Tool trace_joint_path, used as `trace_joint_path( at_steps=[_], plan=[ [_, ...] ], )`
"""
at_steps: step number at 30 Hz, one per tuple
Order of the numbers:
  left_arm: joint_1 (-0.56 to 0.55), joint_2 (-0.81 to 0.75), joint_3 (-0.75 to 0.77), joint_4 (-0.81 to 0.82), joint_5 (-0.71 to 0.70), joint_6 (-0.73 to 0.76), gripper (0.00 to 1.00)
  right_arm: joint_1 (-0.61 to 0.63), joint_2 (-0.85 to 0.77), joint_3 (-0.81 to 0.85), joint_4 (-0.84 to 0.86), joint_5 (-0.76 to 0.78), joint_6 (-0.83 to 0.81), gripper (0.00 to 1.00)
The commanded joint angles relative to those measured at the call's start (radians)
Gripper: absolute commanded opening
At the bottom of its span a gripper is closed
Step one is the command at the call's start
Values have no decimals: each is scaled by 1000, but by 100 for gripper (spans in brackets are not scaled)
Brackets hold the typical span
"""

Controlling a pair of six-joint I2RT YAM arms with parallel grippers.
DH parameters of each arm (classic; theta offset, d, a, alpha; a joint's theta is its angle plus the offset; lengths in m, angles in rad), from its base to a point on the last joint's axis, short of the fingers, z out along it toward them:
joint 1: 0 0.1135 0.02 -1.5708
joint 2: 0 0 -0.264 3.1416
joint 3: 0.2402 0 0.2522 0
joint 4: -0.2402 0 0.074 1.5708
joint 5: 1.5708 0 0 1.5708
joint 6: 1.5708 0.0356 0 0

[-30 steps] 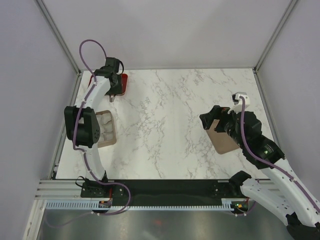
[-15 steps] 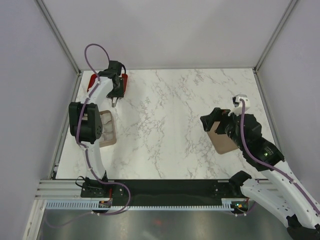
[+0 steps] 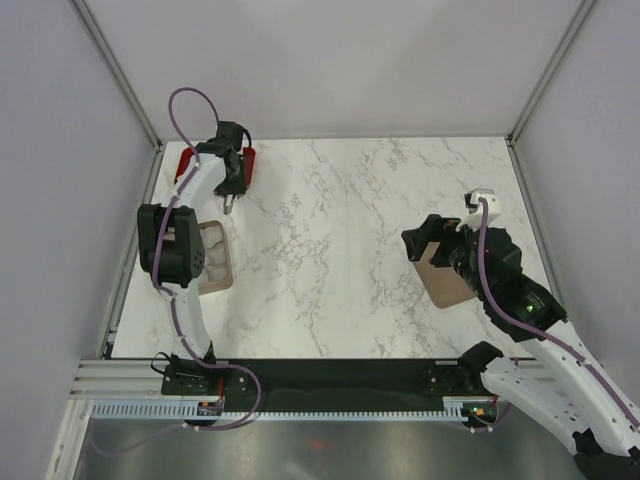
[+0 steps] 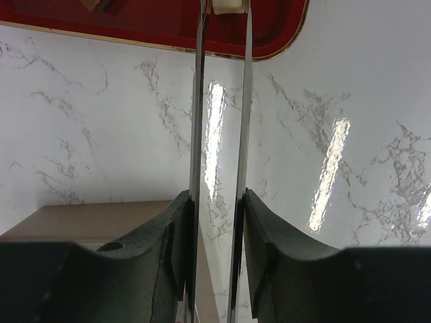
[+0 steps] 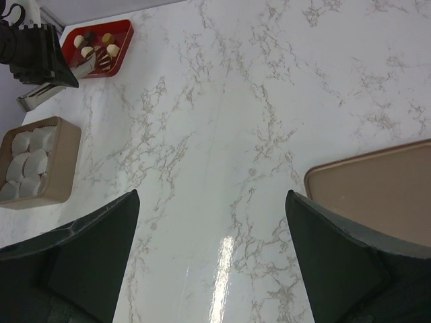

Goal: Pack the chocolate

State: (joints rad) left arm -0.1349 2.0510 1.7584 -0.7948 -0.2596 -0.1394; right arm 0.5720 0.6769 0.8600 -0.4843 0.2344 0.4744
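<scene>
Several small chocolate pieces (image 5: 94,46), cream, tan and brown, lie in the red tray (image 5: 122,42) at the table's far left corner. My left gripper (image 4: 219,202) is shut on a pair of metal tongs (image 4: 198,101). The tong blades reach over the red tray's (image 4: 148,30) near rim. A cream-white chocolate (image 4: 229,5) sits pinched between their tips. In the top view the left gripper (image 3: 232,185) hovers just in front of the tray (image 3: 248,160). My right gripper (image 5: 212,222) is open and holds nothing, above the marble to the right.
A tan box (image 5: 66,161) lined with several white paper cups (image 5: 27,161) stands on the left, near the left arm (image 3: 168,250). The flat tan lid (image 5: 377,192) lies on the right under the right gripper (image 3: 420,243). The table (image 3: 340,240) is walled on three sides.
The left arm has come down a little, then held. The tong blades have closed in. The right arm has barely moved.
</scene>
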Motion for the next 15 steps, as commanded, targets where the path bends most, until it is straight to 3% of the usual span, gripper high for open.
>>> trace_joint_path(
  at_steps=[1,15],
  plan=[
    [4,-61,-3,14,3,21,41,3,0,-4,33,20,-11,98],
    [6,-186,23,-86,-10,8,36,2,-16,7,27,-3,-14,98]
  ],
)
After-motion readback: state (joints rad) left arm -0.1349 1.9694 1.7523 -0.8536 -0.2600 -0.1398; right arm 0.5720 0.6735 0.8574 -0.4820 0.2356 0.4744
